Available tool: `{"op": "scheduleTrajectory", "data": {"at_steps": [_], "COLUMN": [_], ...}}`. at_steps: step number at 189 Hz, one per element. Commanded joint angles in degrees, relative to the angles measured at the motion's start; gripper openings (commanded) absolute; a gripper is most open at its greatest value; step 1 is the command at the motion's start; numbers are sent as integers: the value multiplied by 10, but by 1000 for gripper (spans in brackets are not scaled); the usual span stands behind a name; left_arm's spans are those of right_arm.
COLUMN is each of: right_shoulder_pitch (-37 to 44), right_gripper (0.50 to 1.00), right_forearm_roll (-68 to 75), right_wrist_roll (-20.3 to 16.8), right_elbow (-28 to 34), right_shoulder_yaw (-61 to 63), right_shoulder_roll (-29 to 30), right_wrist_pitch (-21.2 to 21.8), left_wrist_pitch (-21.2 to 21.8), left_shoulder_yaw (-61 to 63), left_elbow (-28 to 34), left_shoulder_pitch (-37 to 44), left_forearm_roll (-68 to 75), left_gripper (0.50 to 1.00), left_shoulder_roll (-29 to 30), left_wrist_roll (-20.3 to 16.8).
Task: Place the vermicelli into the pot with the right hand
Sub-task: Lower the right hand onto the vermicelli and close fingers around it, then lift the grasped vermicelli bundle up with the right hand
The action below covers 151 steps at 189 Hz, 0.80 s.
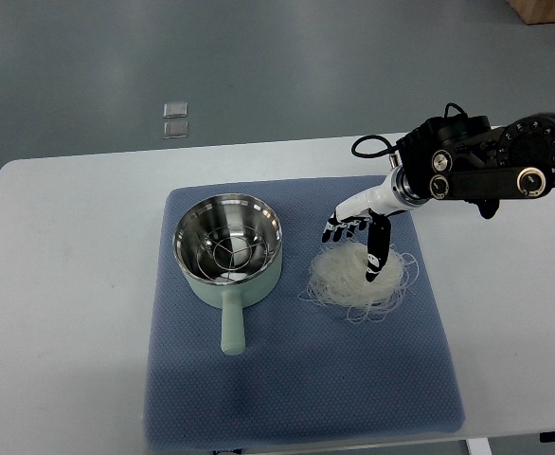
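Well off to the left of the right robot hand [358,239], across a bare strip of the blue mat [296,379], stands the pot [227,248], a pale green saucepan with a steel lining and a wire rack visible inside; its handle runs toward the near edge of the mat, away from the hand's line of travel. Directly under and just in front of the hand lies the vermicelli [363,277], a loose, pale nest of fine strands, roughly round with no clear long axis, resting on the mat. The hand reaches in from the right edge on its black forearm, fingers spread and pointing down, one dark finger hanging over the top of the nest and the others lying over its far rim. The fingers look parted rather than closed round the strands, so no grip seems made yet. The coming move turns on this: close on the nest below, lift, then carry it leftward to the pot's open mouth. No left arm shows above the white tabletop [60,284].
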Motion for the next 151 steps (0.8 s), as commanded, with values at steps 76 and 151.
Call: {"op": "scheduleTrajectory", "data": {"at_steps": [76, 151], "right_shoulder_pitch": [-94, -125], "right_gripper": [903, 500], "right_forearm_roll": [-31, -96], "right_wrist_roll": [33, 53], "right_elbow": [-10, -20], "right_shoulder_yaw": [44, 47], "right_shoulder_roll": [-13, -20], "right_wrist_pitch": [-22, -78], "left_wrist_pitch": [0, 0], "left_shoulder_yaw": [1, 1], "left_elbow": [11, 12], "left_shoulder_pitch": [0, 1], "left_forearm_roll": [0, 0], "left_gripper": [1000, 1000], "left_shoulder_roll": [0, 0], "left_wrist_roll": [0, 0]}}
